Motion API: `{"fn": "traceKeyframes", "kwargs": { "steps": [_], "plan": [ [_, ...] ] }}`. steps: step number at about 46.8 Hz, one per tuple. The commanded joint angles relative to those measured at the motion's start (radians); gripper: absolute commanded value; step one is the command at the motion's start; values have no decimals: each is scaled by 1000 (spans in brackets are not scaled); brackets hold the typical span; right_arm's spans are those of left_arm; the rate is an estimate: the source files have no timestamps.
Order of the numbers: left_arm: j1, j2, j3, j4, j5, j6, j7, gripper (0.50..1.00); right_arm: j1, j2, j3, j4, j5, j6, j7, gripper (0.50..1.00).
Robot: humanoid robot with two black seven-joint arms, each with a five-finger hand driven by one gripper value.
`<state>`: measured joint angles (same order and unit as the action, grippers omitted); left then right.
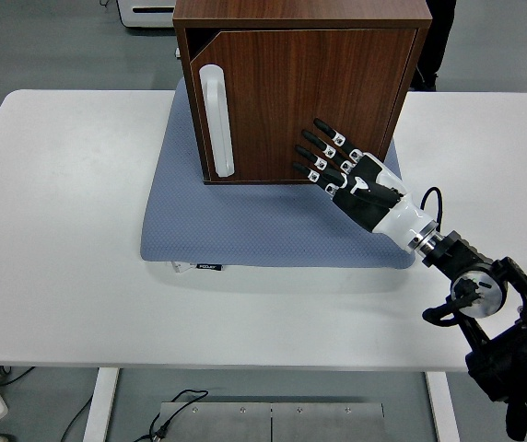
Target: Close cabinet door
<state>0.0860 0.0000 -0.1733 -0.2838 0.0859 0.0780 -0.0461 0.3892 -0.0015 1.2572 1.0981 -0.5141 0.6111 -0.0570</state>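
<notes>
The cabinet door [305, 101], dark walnut brown, is seen almost flush with the front of the wooden cabinet [300, 87], though a thin dark wedge shows at its upper left corner, so it may be a touch short of fully closed. A long white handle [218, 120] is mounted upright near the door's left edge. The cabinet is set on a grey-blue mat [273, 221], toward its far side, and the mat is laid on the white table [61, 230]. The right hand [342, 170] is held in front of the door's lower right part, fingers [323, 147] stretched out and spread, nothing gripped; whether the fingertips are touching the wood cannot be told.
</notes>
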Motion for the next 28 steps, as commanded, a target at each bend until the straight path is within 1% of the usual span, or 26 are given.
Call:
{"fn": "traceKeyframes", "kwargs": {
  "steps": [1, 10, 28],
  "plan": [
    [0, 0, 0, 0, 0, 0, 0, 1000, -21, -28, 5, 25, 0, 0, 0, 1000],
    [0, 0, 0, 2, 0, 0, 0, 1000, -79, -83, 34, 75, 0, 0, 0, 1000],
    [0, 0, 0, 0, 0, -1, 0, 1000, -200, -144, 169, 167, 2, 0, 0, 1000]
  ]
}}
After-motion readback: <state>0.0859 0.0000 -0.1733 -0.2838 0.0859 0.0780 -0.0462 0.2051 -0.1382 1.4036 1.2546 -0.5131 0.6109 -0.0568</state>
